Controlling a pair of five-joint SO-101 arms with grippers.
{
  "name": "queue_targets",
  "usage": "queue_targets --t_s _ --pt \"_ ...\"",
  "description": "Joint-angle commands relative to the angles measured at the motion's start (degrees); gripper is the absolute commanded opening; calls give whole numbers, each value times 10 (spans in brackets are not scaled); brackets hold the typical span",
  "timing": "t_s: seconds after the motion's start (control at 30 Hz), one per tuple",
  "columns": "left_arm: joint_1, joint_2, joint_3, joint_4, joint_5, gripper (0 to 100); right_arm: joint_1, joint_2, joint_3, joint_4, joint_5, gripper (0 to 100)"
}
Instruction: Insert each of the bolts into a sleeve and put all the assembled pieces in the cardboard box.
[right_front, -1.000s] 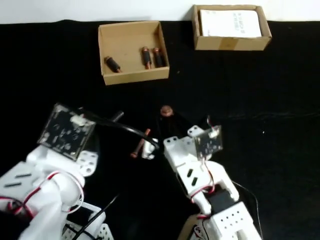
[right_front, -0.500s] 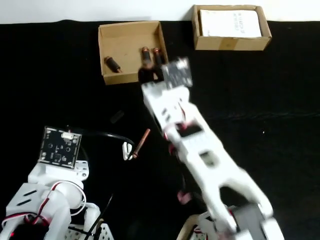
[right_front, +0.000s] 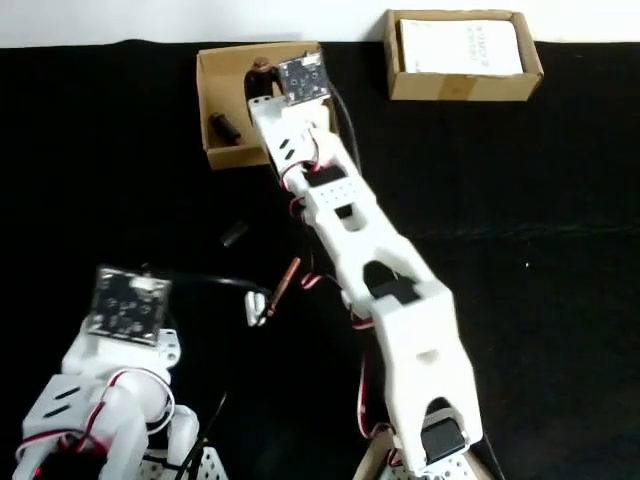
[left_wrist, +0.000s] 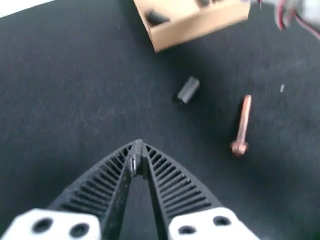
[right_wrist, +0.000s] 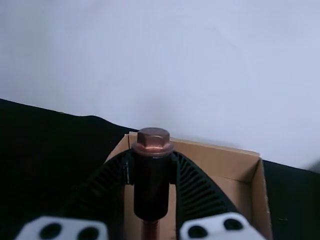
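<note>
My right gripper (right_wrist: 151, 170) is shut on an assembled piece (right_wrist: 151, 175), a copper bolt in a black sleeve held upright. In the high view the right gripper (right_front: 262, 78) hangs over the open cardboard box (right_front: 215, 158); one assembled piece (right_front: 226, 129) shows in the box, the arm hides the rest. A loose copper bolt (right_front: 286, 281) and a loose black sleeve (right_front: 234, 233) lie on the black table. My left gripper (left_wrist: 137, 152) is shut and empty, short of the sleeve (left_wrist: 188, 90) and bolt (left_wrist: 242, 125).
A second cardboard box (right_front: 462, 82) with a white sheet in it stands at the back right. The box (left_wrist: 192, 22) shows beyond the sleeve in the left wrist view. The extended right arm (right_front: 370, 270) crosses the table's middle.
The right arm swung from the table's middle out to the cardboard box, carrying the assembled piece. The left arm drew back from the loose bolt, which now lies free.
</note>
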Motion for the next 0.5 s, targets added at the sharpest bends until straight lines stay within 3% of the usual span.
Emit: queue_targets --t_s 0.0,0.1,0.47 --pt "-4 -1 19 -4 -71 10 12 58 -139 29 7 8" --pt "-4 -1 26 -5 -104 10 14 124 -217 56 7 8" --pt "-4 -1 26 -4 -102 12 14 288 -413 159 4 12"
